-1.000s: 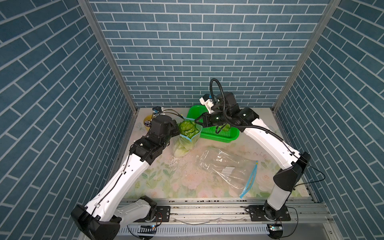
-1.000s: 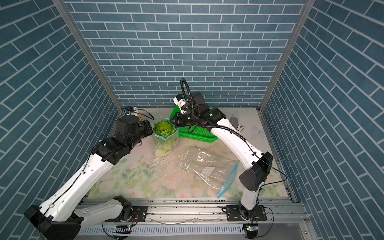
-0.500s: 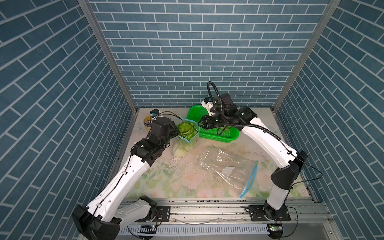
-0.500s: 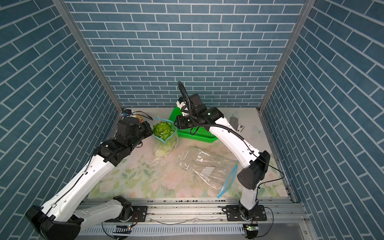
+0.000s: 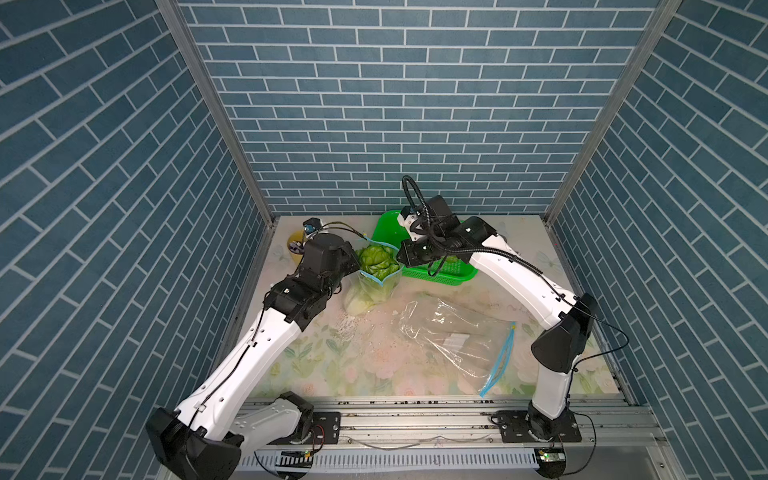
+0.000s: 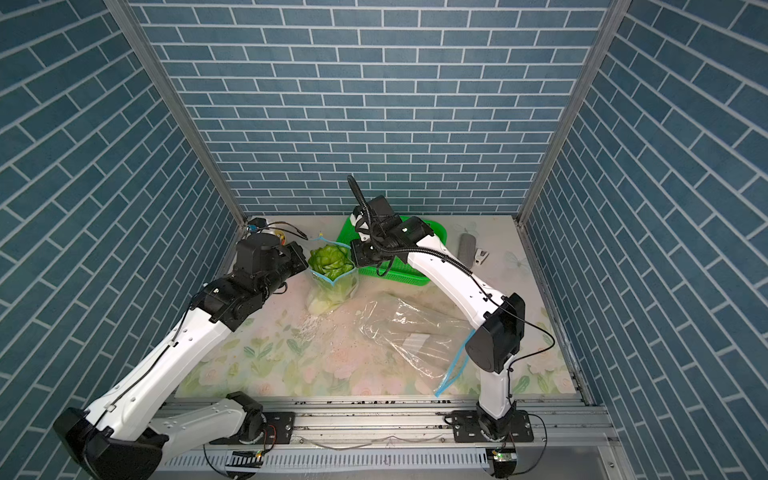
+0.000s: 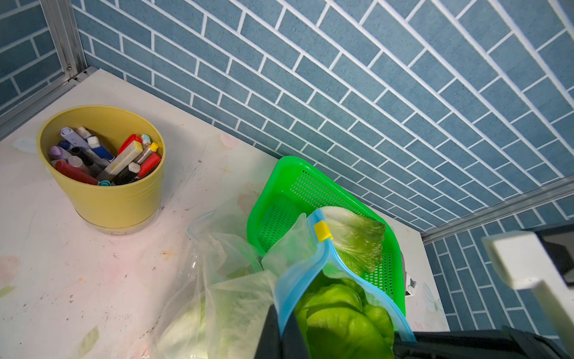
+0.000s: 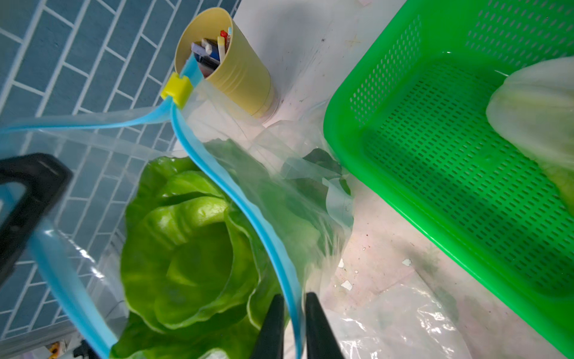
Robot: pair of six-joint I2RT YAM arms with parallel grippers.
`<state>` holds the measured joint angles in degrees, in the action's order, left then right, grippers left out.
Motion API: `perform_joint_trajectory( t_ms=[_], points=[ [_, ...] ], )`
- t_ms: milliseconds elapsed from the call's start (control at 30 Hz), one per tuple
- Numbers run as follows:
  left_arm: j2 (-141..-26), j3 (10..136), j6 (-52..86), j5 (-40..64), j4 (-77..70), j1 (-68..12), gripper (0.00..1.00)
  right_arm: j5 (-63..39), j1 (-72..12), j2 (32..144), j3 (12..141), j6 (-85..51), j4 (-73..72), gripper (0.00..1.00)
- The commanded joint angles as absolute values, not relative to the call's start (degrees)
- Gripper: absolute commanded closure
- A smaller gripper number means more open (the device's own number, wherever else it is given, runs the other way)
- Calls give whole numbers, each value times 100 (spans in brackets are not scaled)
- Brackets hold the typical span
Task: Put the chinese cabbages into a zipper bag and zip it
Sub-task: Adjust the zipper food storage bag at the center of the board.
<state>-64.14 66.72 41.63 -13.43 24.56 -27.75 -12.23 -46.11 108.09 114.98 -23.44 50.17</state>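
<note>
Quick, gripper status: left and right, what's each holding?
Left gripper: closed, pinching the blue rim of the filled zipper bag.
Right gripper: closed on the same bag's opposite rim.

Counts: chinese cabbages [image 6: 330, 261] – looks like 2 packed in the upright zipper bag [image 6: 338, 286], hard to separate; 1 more cabbage [image 7: 357, 239] in the green basket [image 7: 310, 189]. Zipper bags: 2, spare bag [image 5: 453, 336] flat at lower right. Basket: 1. Yellow pen cup [image 7: 118, 202]: 1. Grey roll [image 6: 467, 248]: 1, white clip [image 6: 481, 256]: 1, right of centre.

Clear glossy plastic zipper bag [image 8: 279, 192]; perforated shiny plastic basket [image 8: 435, 149].
</note>
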Motion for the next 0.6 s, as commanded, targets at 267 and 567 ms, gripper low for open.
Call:
perform_joint_trajectory(
  t_ms=[267, 567],
  points=[
    [-6206, 7291, 3947, -1011, 2918, -2747, 100, -1449, -4637, 11204, 13389, -1321, 5344, 100],
    [-6149, 7107, 4429, -1184, 2802, -2771, 100, -1893, -4658, 11955, 14663, -820, 5673, 100]
  ],
)
